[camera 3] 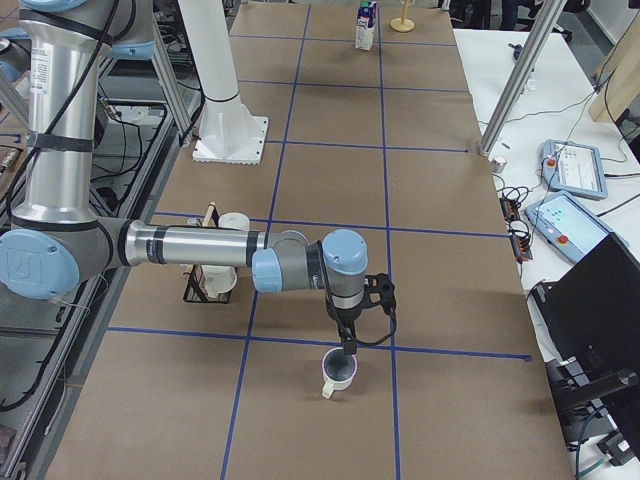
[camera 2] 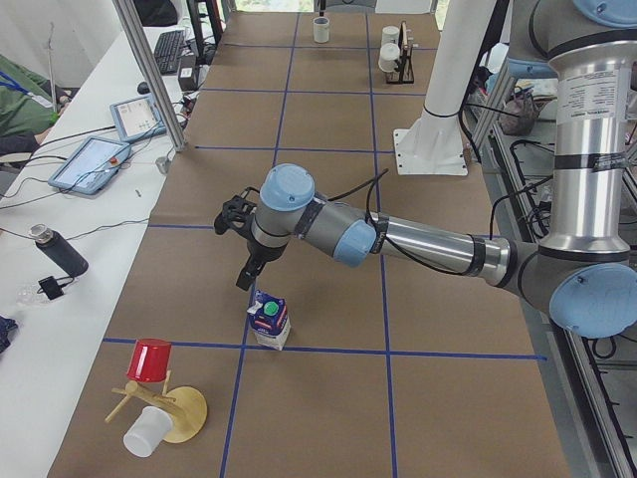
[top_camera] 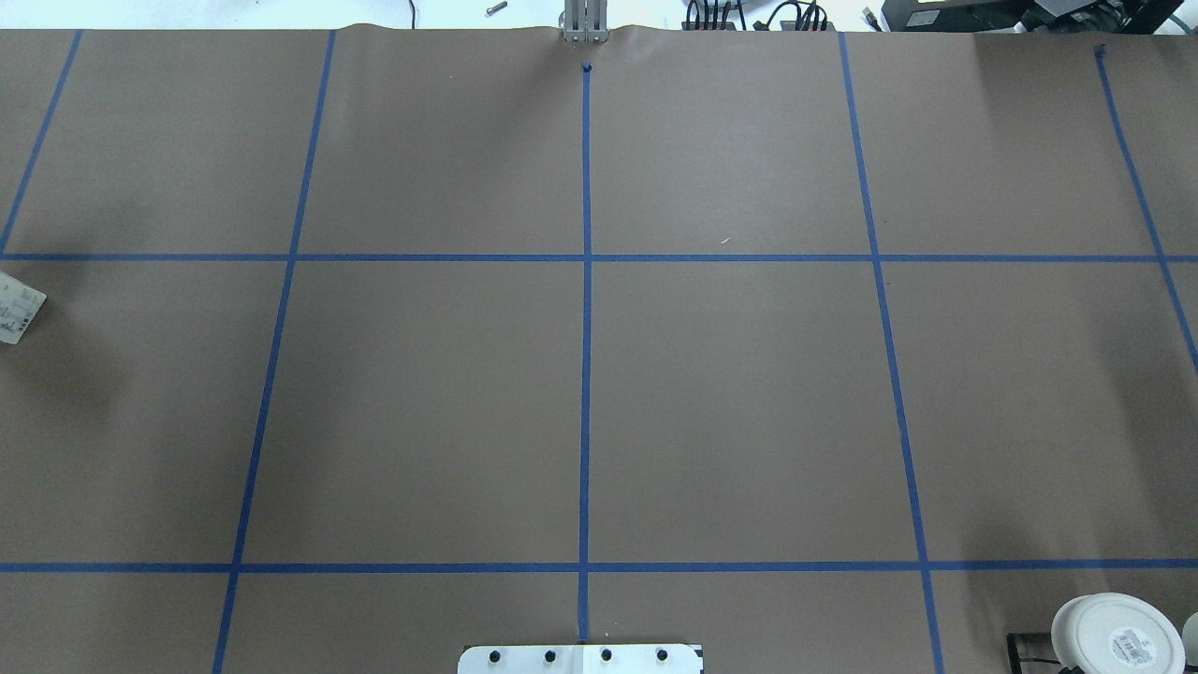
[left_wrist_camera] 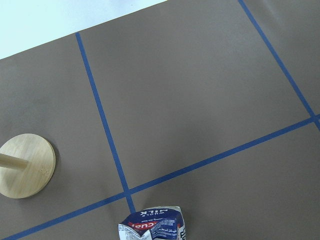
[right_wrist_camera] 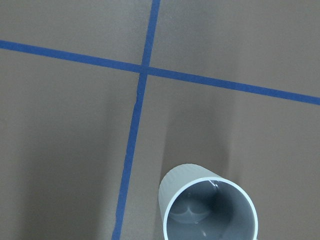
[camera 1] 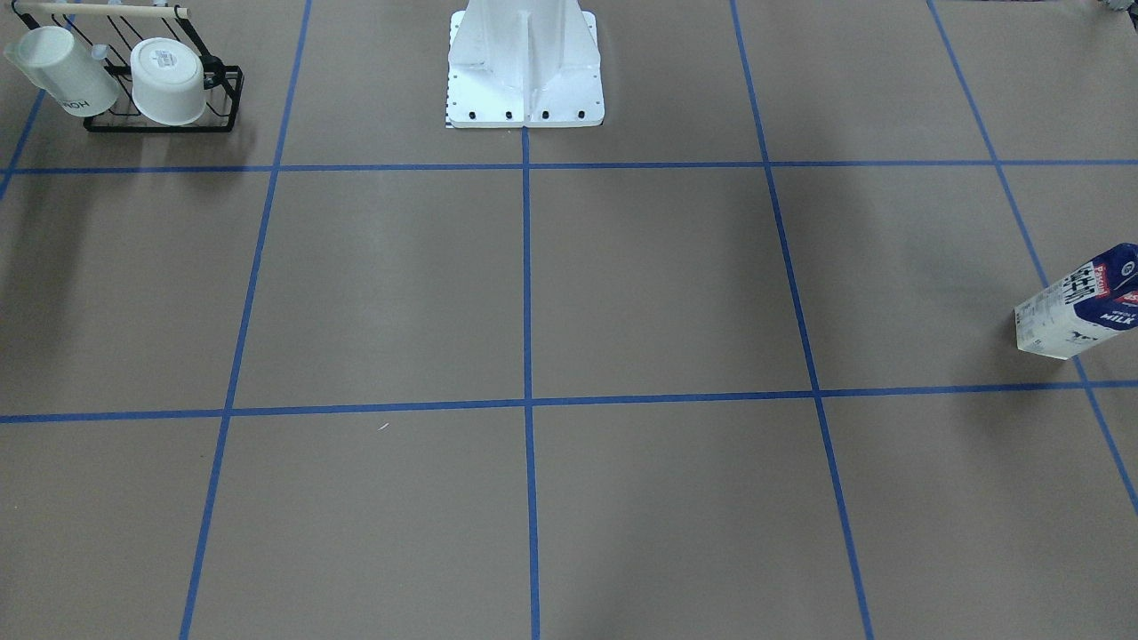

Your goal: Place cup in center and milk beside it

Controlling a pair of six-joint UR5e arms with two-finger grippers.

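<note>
The milk (camera 2: pixel 269 319) is a blue-and-white carton with a green cap, standing at the table's left end. It also shows in the front view (camera 1: pixel 1080 302), the overhead view (top_camera: pixel 19 307) and the left wrist view (left_wrist_camera: pixel 152 225). My left gripper (camera 2: pixel 244 277) hangs just above and beside it; it is open. The cup (camera 3: pixel 338 373), a plain white mug with a grey inside (right_wrist_camera: pixel 210 212), stands upright at the right end. My right gripper (camera 3: pixel 350 343) hovers right over its rim; it is open. The center (top_camera: pixel 586 412) holds only the tape line.
A black rack with two other white cups (camera 1: pixel 160 80) stands near the right arm (camera 3: pixel 210 275). A wooden mug stand (left_wrist_camera: pixel 25 165) with a red cup (camera 2: pixel 149 358) is near the milk. The white robot base (camera 1: pixel 524 67) is at the table's robot-side edge.
</note>
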